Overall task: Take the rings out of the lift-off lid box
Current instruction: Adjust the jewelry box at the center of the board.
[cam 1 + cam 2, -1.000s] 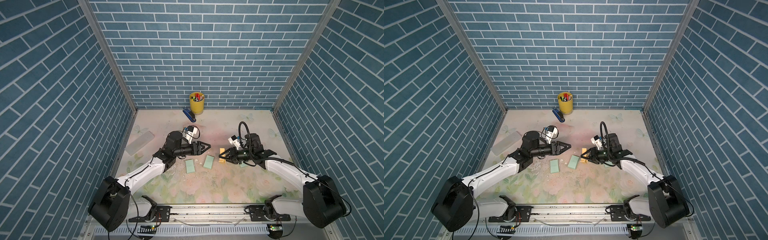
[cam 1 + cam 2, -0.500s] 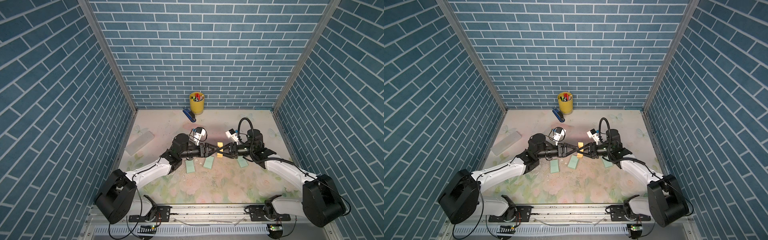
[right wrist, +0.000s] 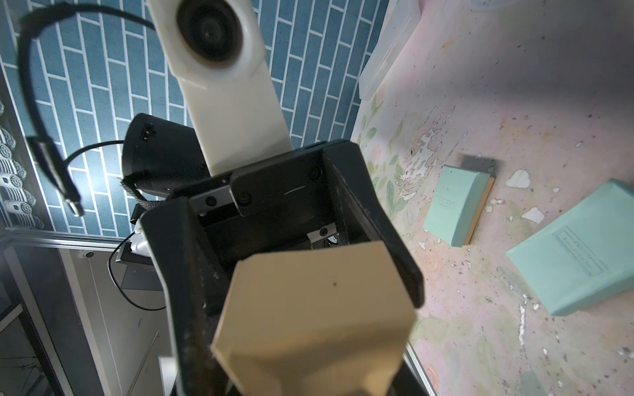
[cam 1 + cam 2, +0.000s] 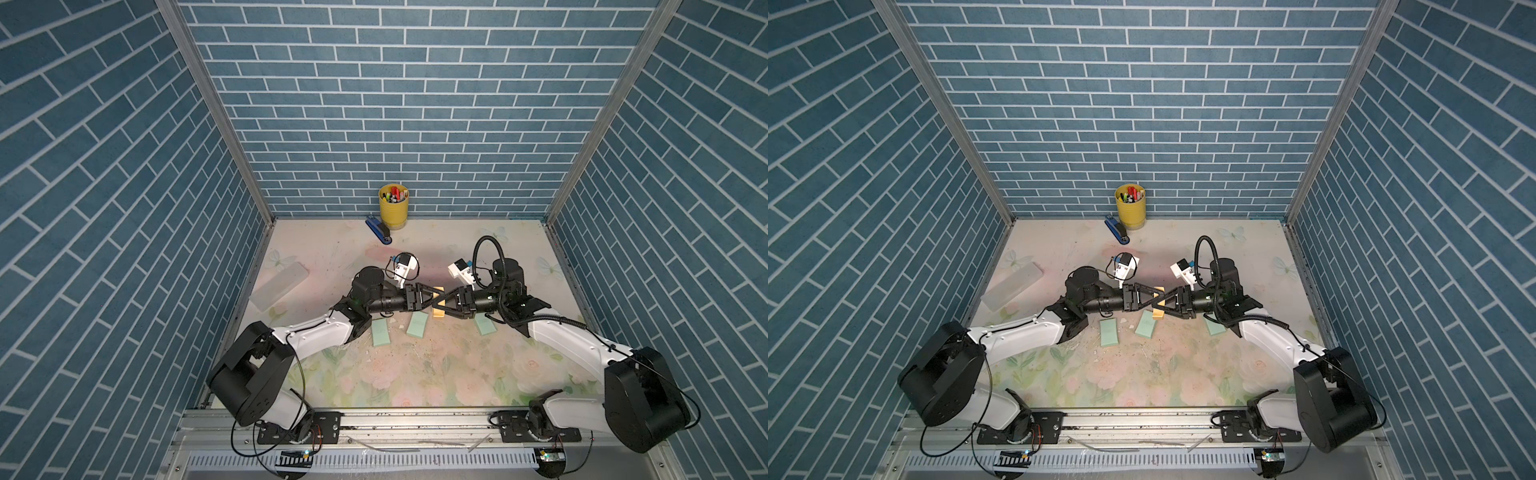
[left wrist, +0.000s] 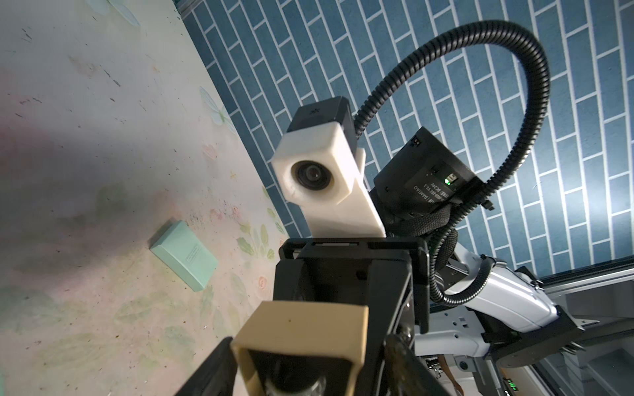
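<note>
A tan open-ended box (image 4: 437,311) (image 4: 1157,314) hangs above the table's middle between both grippers, which meet tip to tip. My right gripper (image 4: 434,300) (image 3: 308,343) is shut on the tan box (image 3: 315,301). My left gripper (image 4: 439,296) (image 5: 305,367) has a finger on each side of the tan box's (image 5: 302,322) open end; whether they press on it does not show. Three mint-green box pieces (image 4: 381,334) (image 4: 417,325) (image 4: 485,325) lie on the table below. The rings are hidden; only a dim glint shows inside the tan box.
A yellow cup of pens (image 4: 393,205) and a blue stapler (image 4: 379,235) stand at the back wall. A clear plastic case (image 4: 279,286) lies at the left edge. Brick walls close three sides. The table's print is flaking near the mint pieces (image 3: 456,205) (image 3: 576,260).
The left gripper has swung right to meet the right gripper, which lifted the tan box toward it. Its fingers now flank the box's open end.
</note>
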Robot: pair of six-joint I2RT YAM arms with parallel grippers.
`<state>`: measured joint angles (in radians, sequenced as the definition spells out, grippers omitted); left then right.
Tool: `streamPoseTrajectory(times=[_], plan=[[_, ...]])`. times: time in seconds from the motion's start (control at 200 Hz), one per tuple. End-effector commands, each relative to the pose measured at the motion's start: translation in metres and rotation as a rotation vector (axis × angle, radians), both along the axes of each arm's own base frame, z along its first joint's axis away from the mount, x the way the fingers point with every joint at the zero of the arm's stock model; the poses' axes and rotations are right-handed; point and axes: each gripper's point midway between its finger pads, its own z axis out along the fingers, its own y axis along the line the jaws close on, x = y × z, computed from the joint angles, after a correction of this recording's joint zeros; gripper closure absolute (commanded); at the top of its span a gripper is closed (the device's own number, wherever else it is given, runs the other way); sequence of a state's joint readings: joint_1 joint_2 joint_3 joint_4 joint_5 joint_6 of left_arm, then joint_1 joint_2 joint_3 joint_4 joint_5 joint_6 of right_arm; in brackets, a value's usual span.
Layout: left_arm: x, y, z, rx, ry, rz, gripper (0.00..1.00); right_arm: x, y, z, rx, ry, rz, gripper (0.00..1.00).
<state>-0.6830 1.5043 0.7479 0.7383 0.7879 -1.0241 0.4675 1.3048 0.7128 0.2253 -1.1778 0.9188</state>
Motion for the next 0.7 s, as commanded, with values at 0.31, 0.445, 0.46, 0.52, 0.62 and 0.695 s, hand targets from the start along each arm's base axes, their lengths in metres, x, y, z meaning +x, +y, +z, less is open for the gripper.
streamPoseTrajectory(times=[0.31,0.445,0.46,0.52,0.62,0.695], plan=[[0.003,-0.009,0.018,-0.053,-0.020,-0.023,0.49,-0.004,0.005,0.020,0.021,-0.051,0.054,0.55],[0.006,-0.008,0.019,-0.049,-0.019,-0.009,0.50,-0.008,0.002,0.017,-0.015,-0.048,0.055,0.40],[0.006,-0.009,0.019,-0.047,-0.019,-0.008,0.50,-0.009,0.001,0.017,-0.019,-0.050,0.056,0.39],[0.007,-0.008,0.018,-0.033,-0.018,-0.006,0.52,-0.014,-0.004,0.018,-0.050,-0.056,0.058,0.36],[0.009,-0.007,0.012,0.022,-0.013,0.009,0.52,-0.022,-0.019,0.018,-0.126,-0.056,0.031,0.34],[0.014,-0.005,0.002,0.104,-0.017,0.039,0.53,-0.023,-0.034,0.025,-0.166,-0.063,-0.022,0.33]])
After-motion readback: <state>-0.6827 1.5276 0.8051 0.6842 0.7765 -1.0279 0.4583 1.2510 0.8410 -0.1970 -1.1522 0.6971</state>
